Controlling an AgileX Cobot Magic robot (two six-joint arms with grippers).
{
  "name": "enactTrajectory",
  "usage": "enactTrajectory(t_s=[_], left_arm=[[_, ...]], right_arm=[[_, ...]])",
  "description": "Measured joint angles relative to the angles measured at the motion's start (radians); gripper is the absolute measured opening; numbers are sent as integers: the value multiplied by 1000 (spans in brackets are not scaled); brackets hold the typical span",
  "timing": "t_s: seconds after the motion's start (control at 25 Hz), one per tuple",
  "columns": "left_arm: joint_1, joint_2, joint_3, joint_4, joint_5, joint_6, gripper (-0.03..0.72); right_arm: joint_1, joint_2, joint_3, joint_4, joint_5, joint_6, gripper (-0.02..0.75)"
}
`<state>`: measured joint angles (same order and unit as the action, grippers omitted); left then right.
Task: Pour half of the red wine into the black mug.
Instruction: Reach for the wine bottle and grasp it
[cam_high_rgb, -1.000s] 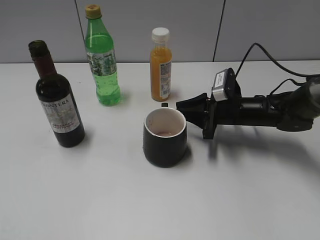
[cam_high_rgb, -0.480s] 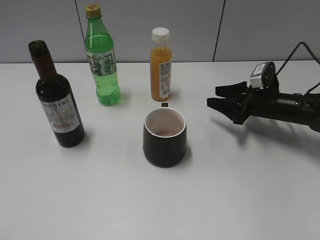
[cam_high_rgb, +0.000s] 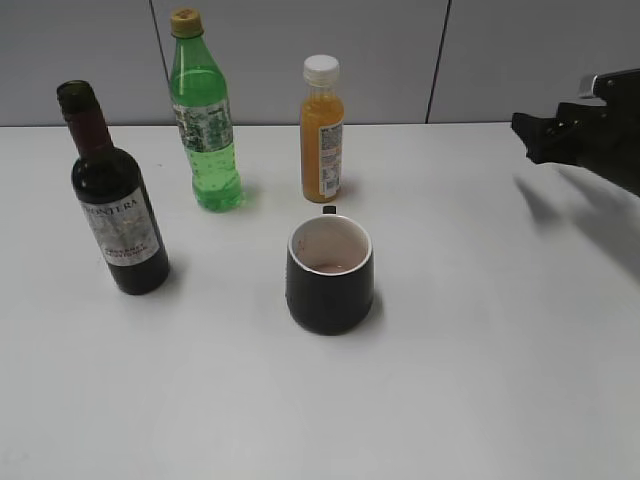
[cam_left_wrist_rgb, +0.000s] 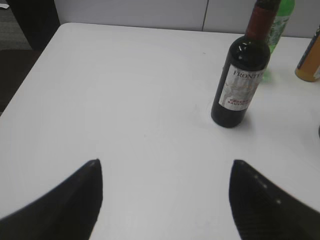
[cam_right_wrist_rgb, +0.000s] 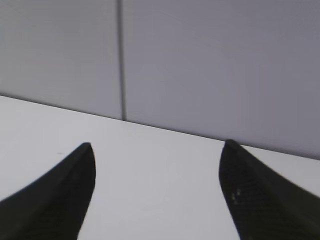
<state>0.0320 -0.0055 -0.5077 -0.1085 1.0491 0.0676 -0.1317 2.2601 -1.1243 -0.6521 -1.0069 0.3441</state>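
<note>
The red wine bottle stands upright at the left of the table, dark glass, maroon neck foil, grey-white label, no cap. It also shows in the left wrist view, far ahead and right of my left gripper, which is open and empty. The black mug with white interior stands upright mid-table, handle at the back, a little reddish liquid at its bottom. My right gripper is at the far right, raised and well away from the mug; in its wrist view it is open and empty.
A bright green soda bottle and a small orange juice bottle stand behind the mug near the grey wall. In the left wrist view the table's left edge drops to a dark floor.
My right arm has pulled back from beside the mug to the far right edge of the view and risen. The bottles and mug have not moved.
</note>
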Motion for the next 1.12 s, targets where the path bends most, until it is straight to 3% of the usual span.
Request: enactTrajectory(t_s=[0.24,0.48,0.76,0.84,1.04,1.12], left_arm=[[0,0,0,0,0,0,589],[0,0,0,0,0,0,589],[0,0,0,0,0,0,589],[0,0,0,0,0,0,589],[0,0,0,0,0,0,589],[0,0,0,0,0,0,589]], right_arm=[[-3,-137,1,107,331,-20,660],[-3,-294,1,130,707,167,665],[2,-471,2,176,1108,179,664],[2,-516,-1,275,1215,87,661],[2,-562,-82,670,1596,-309,649],[2,-562,-132,741,1739,-366,643]])
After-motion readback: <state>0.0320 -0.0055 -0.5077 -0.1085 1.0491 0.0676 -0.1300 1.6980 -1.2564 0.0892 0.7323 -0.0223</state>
